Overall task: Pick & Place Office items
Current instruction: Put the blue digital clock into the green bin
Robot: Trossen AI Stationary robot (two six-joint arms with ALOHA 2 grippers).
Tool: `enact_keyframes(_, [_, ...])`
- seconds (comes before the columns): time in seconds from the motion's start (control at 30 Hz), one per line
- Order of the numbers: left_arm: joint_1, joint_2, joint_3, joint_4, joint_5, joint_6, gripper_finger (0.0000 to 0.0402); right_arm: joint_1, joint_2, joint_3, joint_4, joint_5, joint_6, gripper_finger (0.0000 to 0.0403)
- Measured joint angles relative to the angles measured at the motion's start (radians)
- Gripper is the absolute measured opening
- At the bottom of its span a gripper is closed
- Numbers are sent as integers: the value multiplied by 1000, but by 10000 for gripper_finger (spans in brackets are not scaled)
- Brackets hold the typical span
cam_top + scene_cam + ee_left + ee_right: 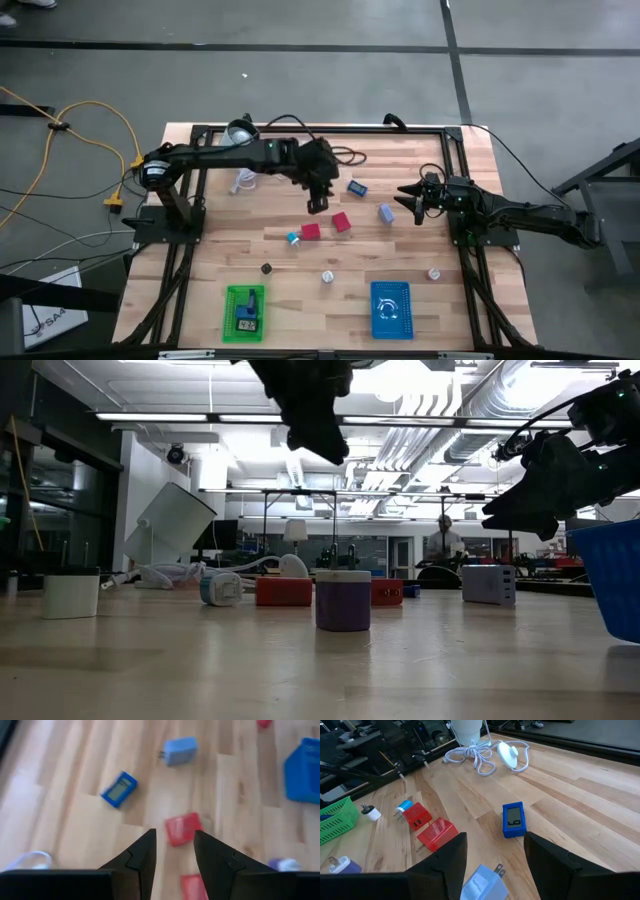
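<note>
— Left gripper (172, 851): what's between the fingers?

— Nothing. They stand a little apart, empty, hanging above the table. Just ahead of the tips, nearly in line with the gap, lies a red block (183, 828); a second red piece (192, 887) sits under the right-hand finger.

— So that's the pick?

— My guess, yes. It lies a bit skewed to the gap, so a straight drop with a slight wrist turn should do.

— And the right gripper (495, 851)?

— Also parted and empty, raised near its own table edge. A pale blue plug (484, 882) lies on the table below its fingertips, and the blue clock (513, 820) just beyond.

— Which arm's nearer the red block?

— The left, clearly.
</note>
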Motion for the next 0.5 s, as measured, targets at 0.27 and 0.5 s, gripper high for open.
enact_keyframes(0.27, [60, 52, 0, 47, 22, 161, 127, 0, 0, 0, 0, 0, 0, 184])
enact_keyframes(0.5, [83, 87, 1, 72, 52, 187, 127, 0, 0, 0, -4, -1, 0, 184])
